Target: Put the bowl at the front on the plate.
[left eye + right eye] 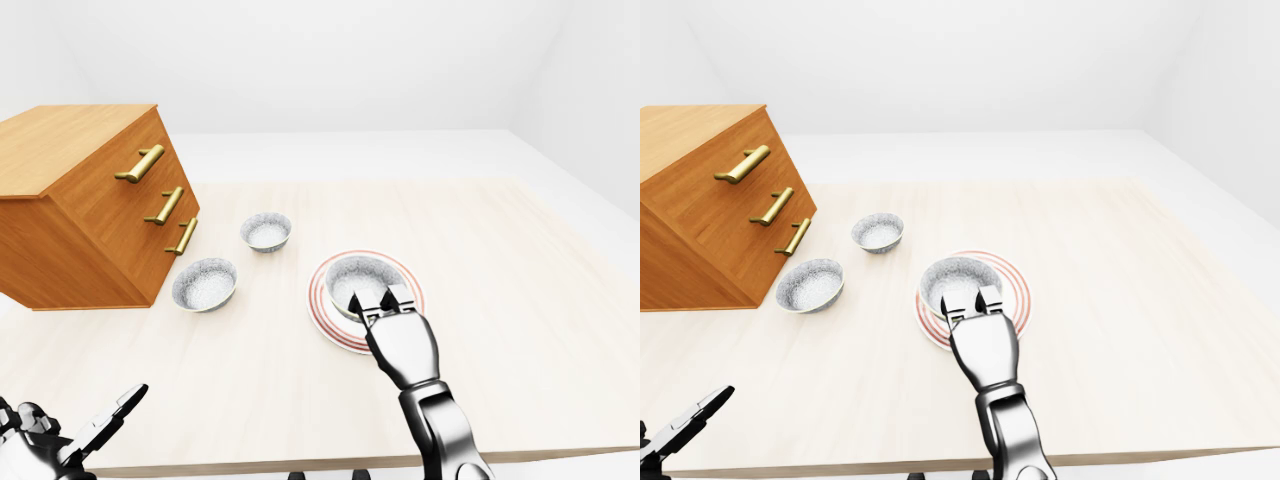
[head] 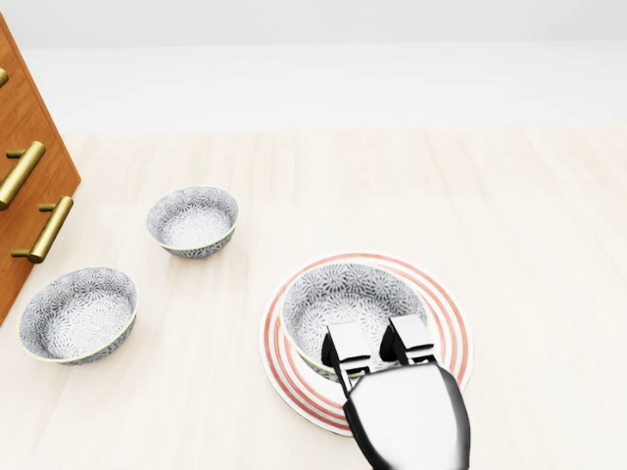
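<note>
I count 3 patterned bowls point(image 2: 348, 304), 1 red-ringed plate point(image 2: 449, 318), 1 wooden chest point(image 1: 70, 210) with 3 brass handles point(image 1: 140, 163), and 1 pale table point(image 1: 500, 250). 2 hands of mine show: right hand point(image 2: 404, 411), left hand point(image 1: 55, 442).

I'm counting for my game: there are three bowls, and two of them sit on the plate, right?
No, the head view shows only one bowl on the plate; the other two bowls stand on the table.
</note>
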`<state>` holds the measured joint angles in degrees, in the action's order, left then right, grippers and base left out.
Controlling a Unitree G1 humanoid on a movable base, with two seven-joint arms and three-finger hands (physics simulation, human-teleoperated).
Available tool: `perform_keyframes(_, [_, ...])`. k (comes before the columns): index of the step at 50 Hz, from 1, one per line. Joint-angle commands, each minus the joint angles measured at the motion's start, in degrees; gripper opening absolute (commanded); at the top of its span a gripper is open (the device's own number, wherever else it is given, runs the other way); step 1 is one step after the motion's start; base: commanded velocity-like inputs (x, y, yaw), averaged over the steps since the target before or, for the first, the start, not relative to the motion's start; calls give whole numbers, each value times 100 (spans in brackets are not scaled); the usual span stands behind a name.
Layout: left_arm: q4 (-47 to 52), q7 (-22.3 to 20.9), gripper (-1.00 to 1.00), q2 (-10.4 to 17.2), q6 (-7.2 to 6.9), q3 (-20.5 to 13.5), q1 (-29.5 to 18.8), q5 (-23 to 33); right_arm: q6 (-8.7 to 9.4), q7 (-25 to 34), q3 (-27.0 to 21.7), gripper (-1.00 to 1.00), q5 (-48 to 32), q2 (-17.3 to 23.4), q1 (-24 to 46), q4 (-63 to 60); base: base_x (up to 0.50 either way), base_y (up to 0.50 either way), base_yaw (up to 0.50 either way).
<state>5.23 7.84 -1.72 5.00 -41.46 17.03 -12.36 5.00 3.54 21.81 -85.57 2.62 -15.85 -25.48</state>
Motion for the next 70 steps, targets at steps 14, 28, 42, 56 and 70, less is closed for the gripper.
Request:
perform_keyframes(14, [-202, 61, 100, 69, 0, 76, -48, -19, 0, 124, -359, -100, -520, -86, 39, 141, 0, 0, 0])
perform_keyframes(28, [-302, 77, 100, 107, 0, 113, -51, -55, 0, 144, -165, -100, -667, -42, -105, -67, 0, 0, 0])
perform_keyframes(42, [-303, 81, 100, 109, 0, 117, -49, -57, 0, 144, -160, -100, -664, -37, -103, -67, 0, 0, 0])
perform_keyframes(56, [-316, 87, 100, 105, 0, 105, -70, -63, 0, 358, -287, -100, -896, -168, 327, 314, 0, 0, 0])
perform_keyframes(70, [-291, 66, 100, 95, 0, 104, -48, -97, 0, 250, -361, -100, -930, -240, 576, 812, 0, 0, 0])
